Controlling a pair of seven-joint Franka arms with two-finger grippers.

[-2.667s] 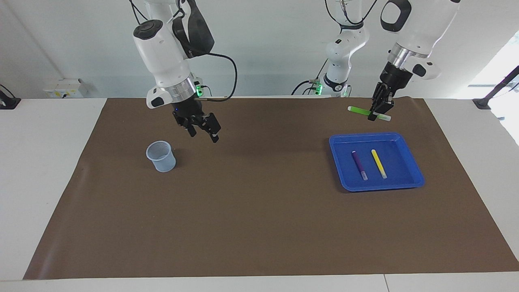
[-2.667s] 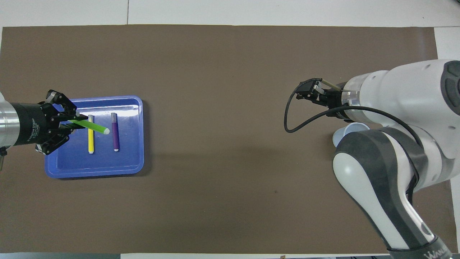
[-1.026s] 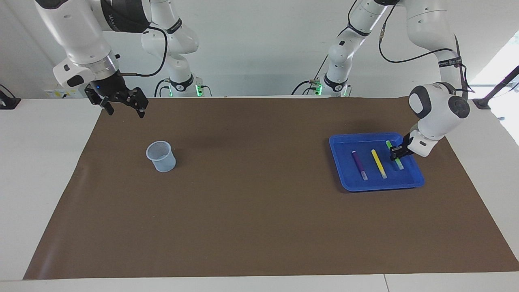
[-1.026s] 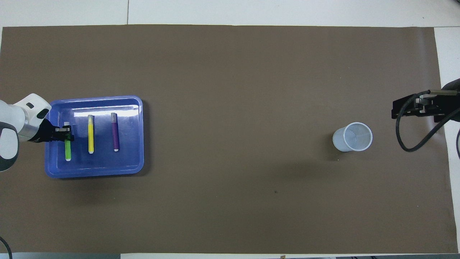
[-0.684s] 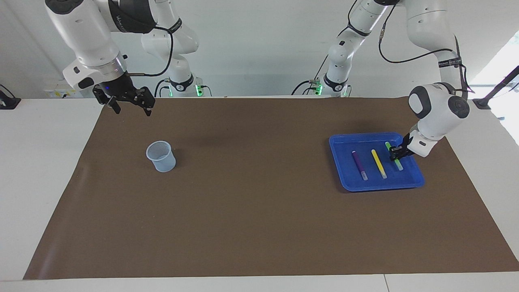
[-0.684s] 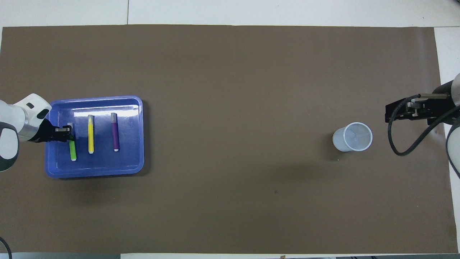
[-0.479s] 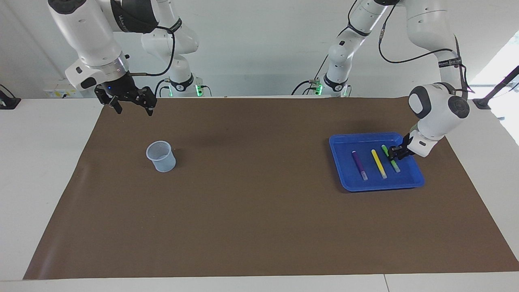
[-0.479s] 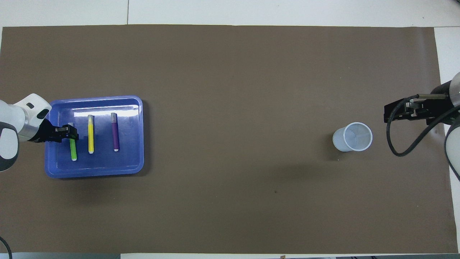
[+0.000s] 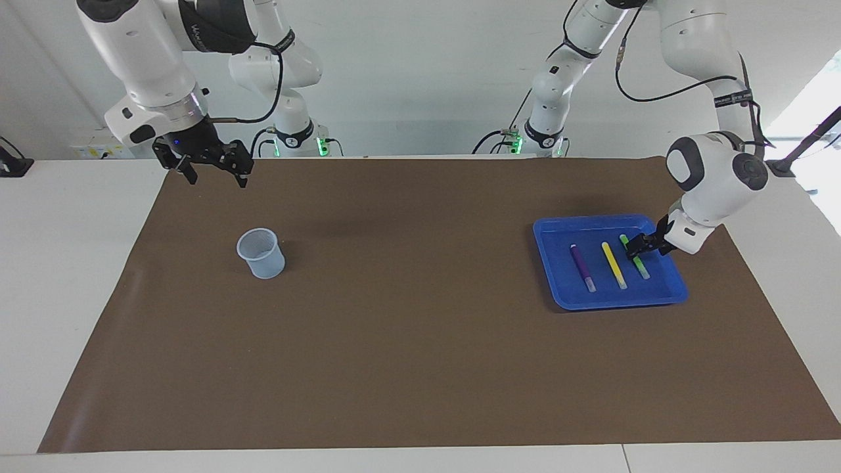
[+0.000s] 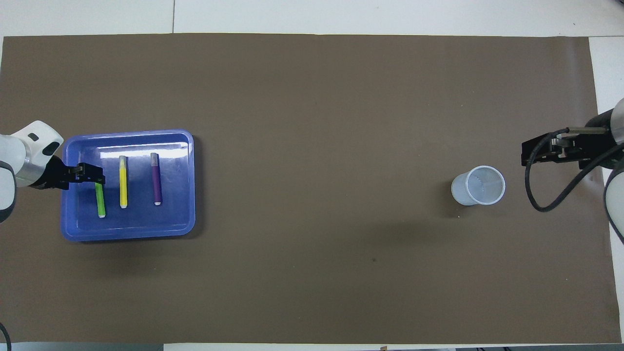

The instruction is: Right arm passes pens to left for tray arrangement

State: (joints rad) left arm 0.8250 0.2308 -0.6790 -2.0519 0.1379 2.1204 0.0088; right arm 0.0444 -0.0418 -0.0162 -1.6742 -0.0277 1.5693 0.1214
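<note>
1. Black fingers of the left gripper point(image 9: 636, 248) stand parted over the tray, with nothing between them. They sit low over the end of the green pen point(image 9: 635, 257) farther from the robots; whether a fingertip touches it I cannot tell.

2. That green pen lies flat on the tray floor, at a slight slant, just beside the yellow pen point(image 9: 614, 265) on the side toward the left arm's end of the table. From where I stand it looks let go rather than held.

3. Next along is the purple pen point(image 9: 582, 268), apart from the yellow one. All three pens point roughly the same way, whitish ends farther from the robots, which I take to be the arrangement wanted: a tidy row.

4. Around them is the blue tray point(image 9: 550, 263), its raised rim keeping the round pens from rolling off onto the brown mat point(image 9: 407, 341).

5. Well apart, toward the right arm's end of the table, the pale cup point(image 9: 261, 253) stands upright and appears empty in the overhead view, so I judge no pen is left to pass.

6. Higher up, the right gripper point(image 9: 210, 172) waits in the air over the mat toward the right arm's end, fingers spread, holding nothing.
</note>
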